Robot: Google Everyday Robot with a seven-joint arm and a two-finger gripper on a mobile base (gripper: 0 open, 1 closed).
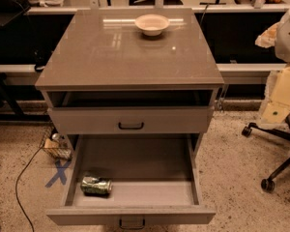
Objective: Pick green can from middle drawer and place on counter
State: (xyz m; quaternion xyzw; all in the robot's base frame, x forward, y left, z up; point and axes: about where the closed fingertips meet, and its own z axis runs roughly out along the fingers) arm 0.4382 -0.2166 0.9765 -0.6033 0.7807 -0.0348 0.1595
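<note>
The drawer (150,193) stands open, the can (96,185) on its side in its front-left corner — long axis left to right. No pincer can be made out, so its state and bearing cannot be told; the desk (121,54) lies above.

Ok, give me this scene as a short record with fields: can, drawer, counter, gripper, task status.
green can: lying on its side, front left of the drawer floor
middle drawer: pulled open, only the can inside
drawer above: shut
counter: pale bowl near its back edge
gripper: cannot be made out, state cannot be told
task status: can not yet picked up
</note>
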